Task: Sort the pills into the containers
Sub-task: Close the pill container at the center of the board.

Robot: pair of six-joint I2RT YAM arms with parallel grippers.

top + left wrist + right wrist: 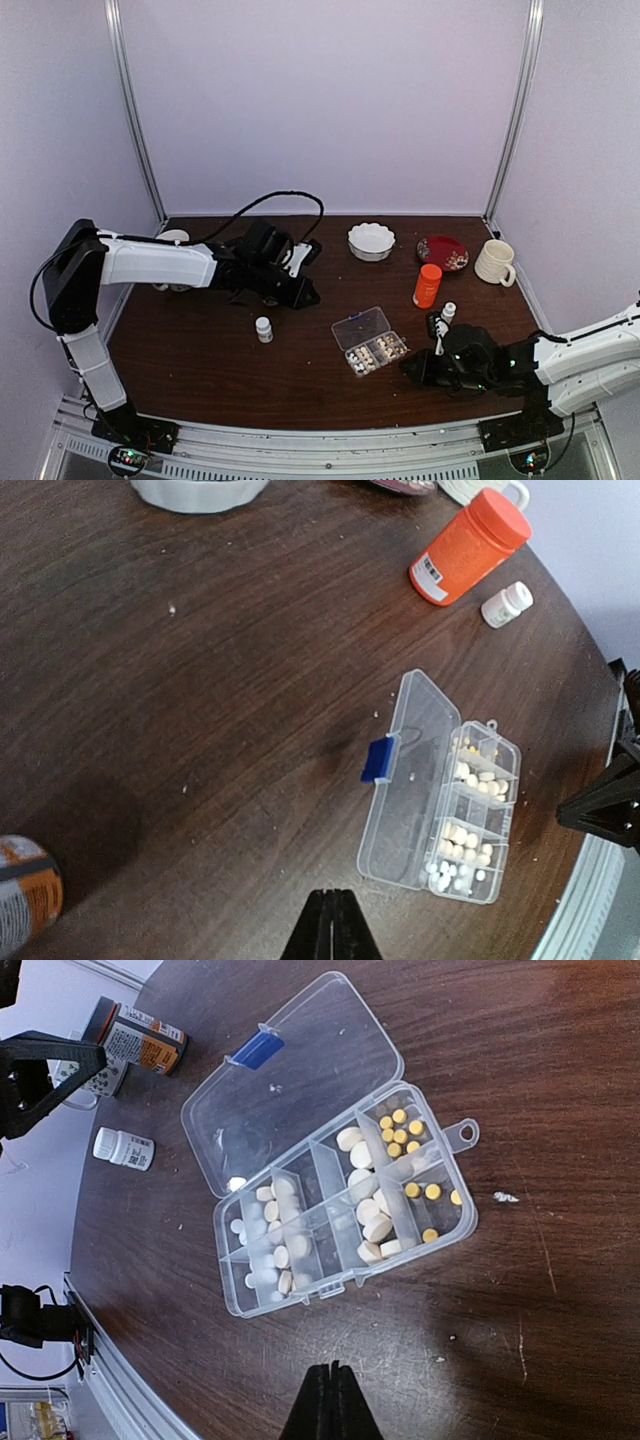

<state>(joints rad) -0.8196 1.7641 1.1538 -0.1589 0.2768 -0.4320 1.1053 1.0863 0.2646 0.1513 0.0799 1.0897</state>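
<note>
Just off the near right corner of the pill box (369, 341), the right gripper (331, 1385) hangs with its fingers pressed together, holding nothing. The pills (368, 1215) lie in the box's cells (445, 1218), and the lid (290, 1095) is folded flat open. Farther off to the box's left, the left gripper (331, 910) is likewise closed and empty. The orange bottle (427, 285) stands behind the box.

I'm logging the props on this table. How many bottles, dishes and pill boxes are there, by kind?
Orange bottle: 1
Small white bottles: 2
Labelled bottle: 1
Pill box: 1
Bowl: 1
Plate: 1
Mugs: 2
Total: 9
</note>
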